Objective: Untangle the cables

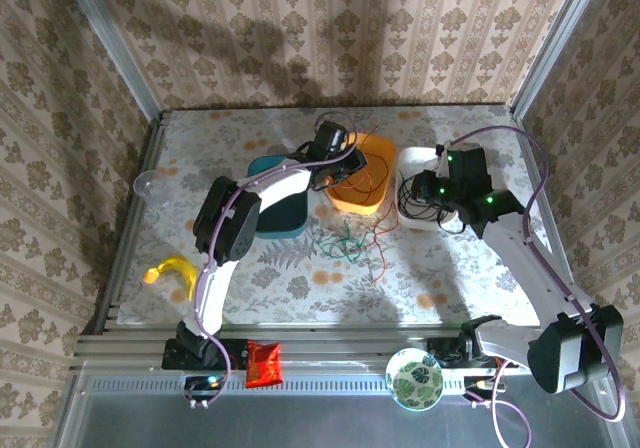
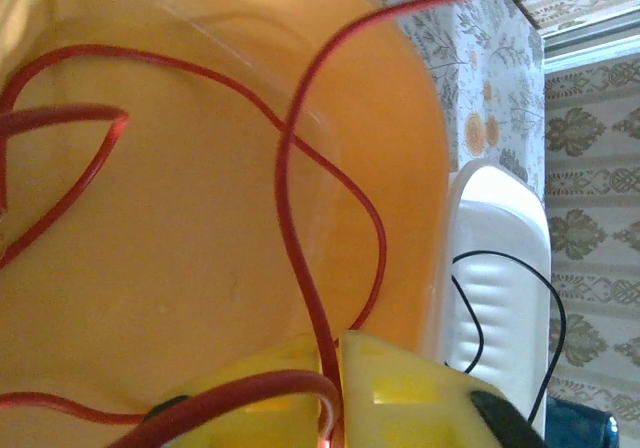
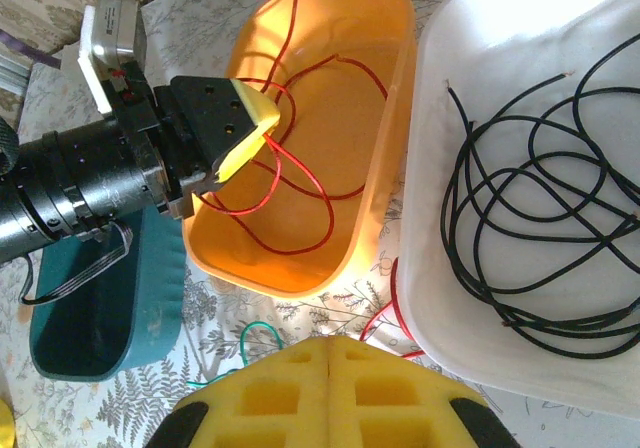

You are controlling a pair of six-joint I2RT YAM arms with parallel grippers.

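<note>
- Over the orange bin [image 3: 395, 118], which sits at the middle of the table's [image 1: 200, 138] far edge, the left gripper [image 3: 260, 133] has its yellow fingers pinched almost together on the red cable [image 2: 281, 188]. Most of that cable's loops lie on the bin floor.
- One red strand lies outside the bin on the table, close to the green cable [image 1: 340, 243] lying loose at mid-table.
- The black cable [image 3: 540, 228] is coiled by itself in the white bin [image 3: 450, 298], toward the far right corner. The right gripper [image 3: 330, 368] hovers over that bin with its fingers together, holding nothing.
- To do this step well, I judge the left fingers should part low inside the orange bin, so the wire drops flat and does not spring out.
- The stray red strand then needs lifting slowly clear of the green wire, because a fast pull could drag the green one along.
</note>
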